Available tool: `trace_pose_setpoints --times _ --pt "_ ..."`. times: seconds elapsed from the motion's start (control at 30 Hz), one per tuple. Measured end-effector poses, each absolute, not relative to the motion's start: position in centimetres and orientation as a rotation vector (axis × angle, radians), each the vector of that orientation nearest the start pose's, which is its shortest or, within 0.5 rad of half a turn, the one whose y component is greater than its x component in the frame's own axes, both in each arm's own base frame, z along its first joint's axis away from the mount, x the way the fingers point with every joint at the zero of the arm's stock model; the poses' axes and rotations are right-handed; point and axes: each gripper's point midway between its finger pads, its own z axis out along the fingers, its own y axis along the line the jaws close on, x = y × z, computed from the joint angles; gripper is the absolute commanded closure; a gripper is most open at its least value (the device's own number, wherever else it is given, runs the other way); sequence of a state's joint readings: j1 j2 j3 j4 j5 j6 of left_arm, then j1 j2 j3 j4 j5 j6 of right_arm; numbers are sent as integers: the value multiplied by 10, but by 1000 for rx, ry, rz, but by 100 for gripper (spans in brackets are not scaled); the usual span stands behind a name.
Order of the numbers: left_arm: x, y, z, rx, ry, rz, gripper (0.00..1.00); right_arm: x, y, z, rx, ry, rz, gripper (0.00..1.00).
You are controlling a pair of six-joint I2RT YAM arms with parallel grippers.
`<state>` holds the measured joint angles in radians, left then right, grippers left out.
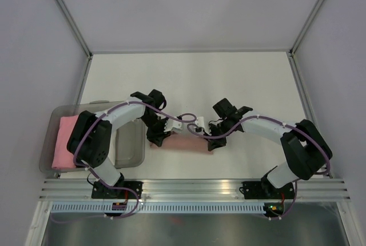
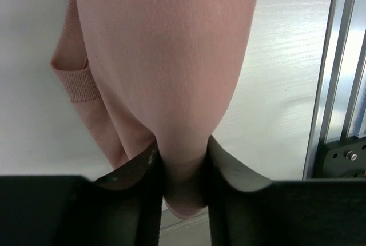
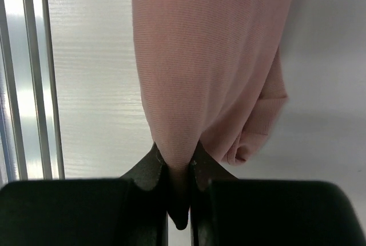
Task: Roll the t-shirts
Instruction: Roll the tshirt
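The t-shirt [image 1: 186, 143] lies as a narrow dusty-pink bundle on the white table between my two arms, close to the near edge. My left gripper [image 1: 157, 140] is at its left end and my right gripper [image 1: 211, 143] at its right end. In the left wrist view a thick fold of the t-shirt [image 2: 166, 57] fills the gap of the left gripper [image 2: 182, 166] and touches both fingers; a ribbed sleeve cuff [image 2: 74, 83] hangs to the side. In the right wrist view the right gripper [image 3: 178, 166] pinches a thin fold of the t-shirt [image 3: 206, 57].
A clear plastic bin [image 1: 128, 143] stands at the left, beside the left arm, with a bright pink roll [image 1: 64, 143] in it. An aluminium rail [image 1: 194, 186] runs along the table's near edge. Metal frame posts [image 1: 300, 80] bound the table's sides.
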<state>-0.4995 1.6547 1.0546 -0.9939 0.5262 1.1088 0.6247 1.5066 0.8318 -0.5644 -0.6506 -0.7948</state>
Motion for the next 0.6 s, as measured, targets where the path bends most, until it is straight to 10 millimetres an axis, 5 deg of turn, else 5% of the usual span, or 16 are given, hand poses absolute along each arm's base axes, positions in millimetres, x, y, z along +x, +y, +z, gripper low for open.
trace_pose_setpoints --times 0.23,0.4,0.6 --pt "195 -165 42 -2271 -2200 799 50 178 226 29 -1772 2032 970 98" --pt "197 -164 40 -2284 -2221 778 85 181 226 28 -1720 2093 1036 97" --pt "205 -164 43 -2278 -2265 775 98 186 224 29 -1660 2166 1095 98"
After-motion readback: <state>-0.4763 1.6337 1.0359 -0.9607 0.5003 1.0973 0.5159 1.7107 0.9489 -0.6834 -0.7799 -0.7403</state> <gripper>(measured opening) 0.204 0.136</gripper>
